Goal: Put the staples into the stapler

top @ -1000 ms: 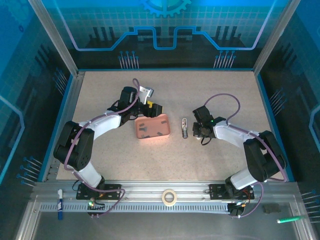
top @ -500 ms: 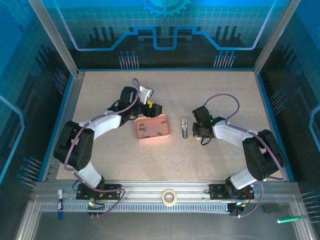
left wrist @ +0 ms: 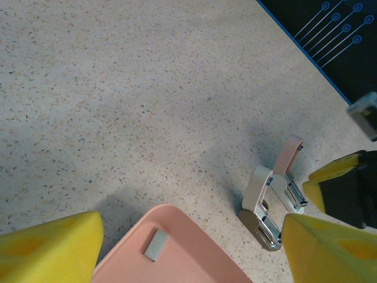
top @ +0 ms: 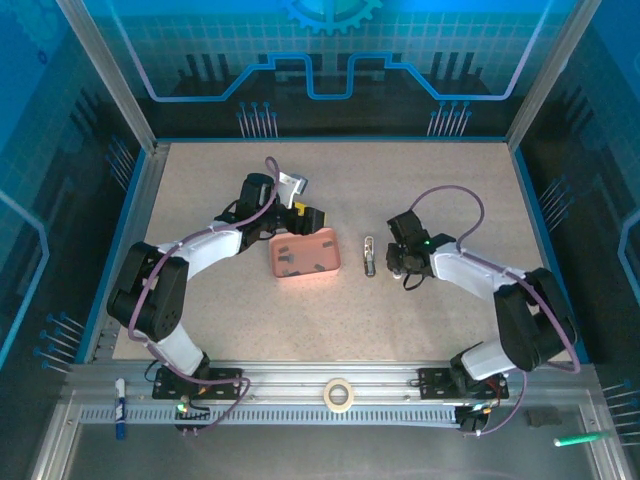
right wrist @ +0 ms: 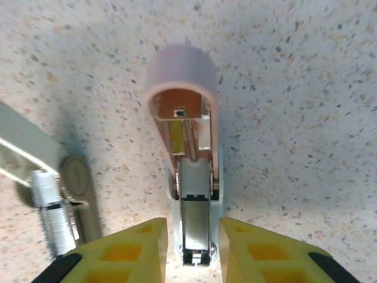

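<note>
The left gripper (top: 305, 216) hung with fingers wide apart at the far edge of the pink tray (top: 330, 247), where a grey strip of staples (left wrist: 156, 244) lay. The right gripper (right wrist: 193, 239) straddled the opened stapler (right wrist: 182, 82) farther from the tray — clamped or not, I could not tell.

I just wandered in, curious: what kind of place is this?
Probably a robot test booth: two robot arms bolted at the near edge of a speckled table, walled by a metal frame with blue panels, two staplers and a pink tray set out.
</note>
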Robot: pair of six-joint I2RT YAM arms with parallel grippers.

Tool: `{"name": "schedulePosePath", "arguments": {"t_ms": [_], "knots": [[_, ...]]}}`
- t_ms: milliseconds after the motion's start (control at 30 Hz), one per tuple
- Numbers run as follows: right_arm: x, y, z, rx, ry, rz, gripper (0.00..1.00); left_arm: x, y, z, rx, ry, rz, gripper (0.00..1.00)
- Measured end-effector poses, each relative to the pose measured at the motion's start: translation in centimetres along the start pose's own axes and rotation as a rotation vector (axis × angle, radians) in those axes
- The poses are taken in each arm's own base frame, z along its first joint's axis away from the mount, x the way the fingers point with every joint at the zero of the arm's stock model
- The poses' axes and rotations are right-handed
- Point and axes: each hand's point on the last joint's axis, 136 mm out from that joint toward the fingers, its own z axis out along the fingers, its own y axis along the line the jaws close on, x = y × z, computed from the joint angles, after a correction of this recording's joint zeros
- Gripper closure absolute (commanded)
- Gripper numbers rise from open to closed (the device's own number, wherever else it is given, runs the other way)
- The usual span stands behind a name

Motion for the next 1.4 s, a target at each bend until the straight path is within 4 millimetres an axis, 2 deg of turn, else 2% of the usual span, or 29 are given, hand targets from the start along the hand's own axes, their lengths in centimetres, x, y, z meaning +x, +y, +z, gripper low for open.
{"name": "schedulePosePath", "arguments": {"t_ms": [200, 333, 467, 600, 767, 1067, 1400], "knots": [[-1.9, 0.6, -3.6, -0.090, -0.094, 0.030, 0.64, 0.1, -0.6, 0.7, 0.012, 0.023, 0.000, 0.20], [-1.8, -0.9, -4.8, -0.170, -0.110, 0.110, 0.61, -0.4, -2.8, 2.0, 0.048, 0.056, 0.023, 0.22], [-0.2, -2.9, -4.2, -0.227, -0.074, 0.206, 0.60, -1.6, -5.4, 3.8, 0.088, 0.084, 0.052, 0.23], [1.6, -3.2, -3.4, -0.286, -0.022, 0.242, 0.59, -1.9, -8.0, 5.5, 0.126, 0.123, 0.091, 0.22], [2.4, -3.4, -2.9, -0.347, 0.007, 0.294, 0.58, -2.0, -10.7, 8.2, 0.162, 0.181, 0.121, 0.22], [4.3, -2.9, -1.5, -0.435, 0.055, 0.384, 0.58, -2.2, -12.5, 12.9, 0.186, 0.234, 0.145, 0.22], [5.5, -2.6, 0.2, -0.446, 0.146, 0.426, 0.58, -0.3, -13.9, 16.8, 0.206, 0.296, 0.152, 0.23]]}}
